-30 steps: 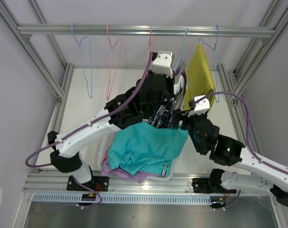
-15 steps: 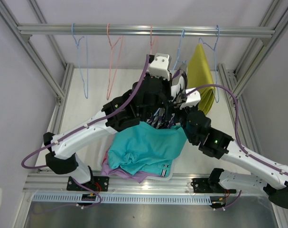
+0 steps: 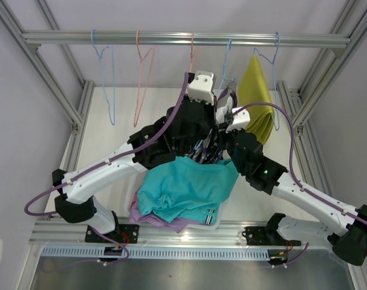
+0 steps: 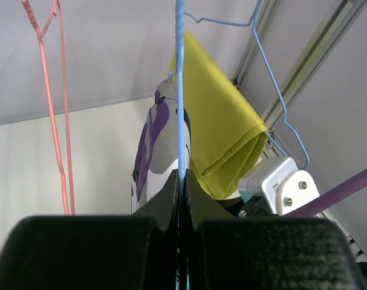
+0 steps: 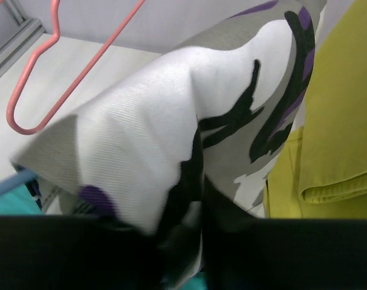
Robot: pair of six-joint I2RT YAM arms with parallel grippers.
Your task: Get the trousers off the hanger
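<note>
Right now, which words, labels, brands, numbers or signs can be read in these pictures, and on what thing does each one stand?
No text can be read in any view.
camouflage trousers: only a pattern, no letters.
mustard trousers: plain cloth.
blue hanger: bare wire, no tag.
white housing: only screws, no brand visible.

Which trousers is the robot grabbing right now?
The purple, white and black camouflage trousers: the right gripper pinches their cloth. The yellow trousers hang free beside them, and the teal trousers lie on the pile.
</note>
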